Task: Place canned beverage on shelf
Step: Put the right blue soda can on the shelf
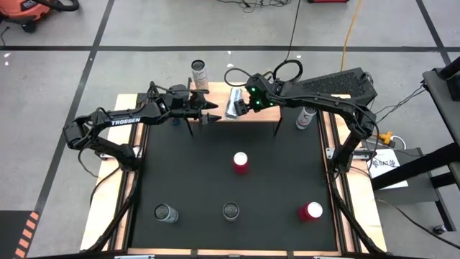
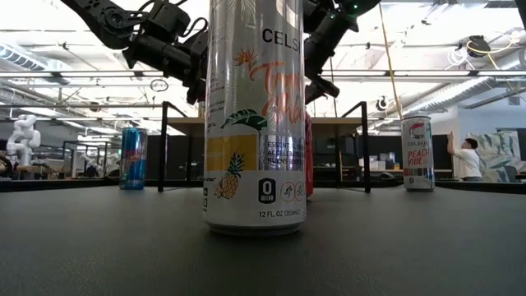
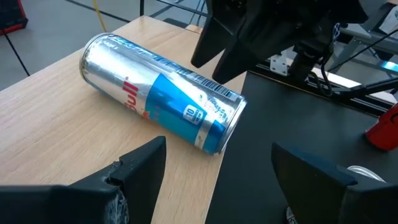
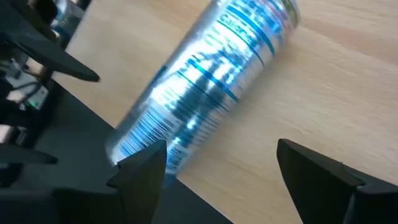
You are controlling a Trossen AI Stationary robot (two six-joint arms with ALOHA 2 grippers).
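Observation:
A silver-and-blue can (image 1: 234, 103) lies on its side on the light-wood shelf (image 1: 259, 115) at the far middle of the table. In the left wrist view the can (image 3: 161, 93) has one end reaching just past the board's edge. My right gripper (image 1: 242, 103) hovers open just over this can, with one finger over its end and the other over bare wood. My left gripper (image 1: 214, 117) is open and empty at the shelf's near left edge, pointing at the can (image 3: 217, 180). A second can (image 1: 199, 74) stands upright at the shelf's far left.
On the black mat stand two red cans (image 1: 240, 162) (image 1: 310, 211) and two silver ones (image 1: 166, 213) (image 1: 231, 211). The last of these fills the low view (image 2: 255, 115). A white can (image 1: 306, 116) stands right of the shelf. A person (image 2: 470, 160) is far behind.

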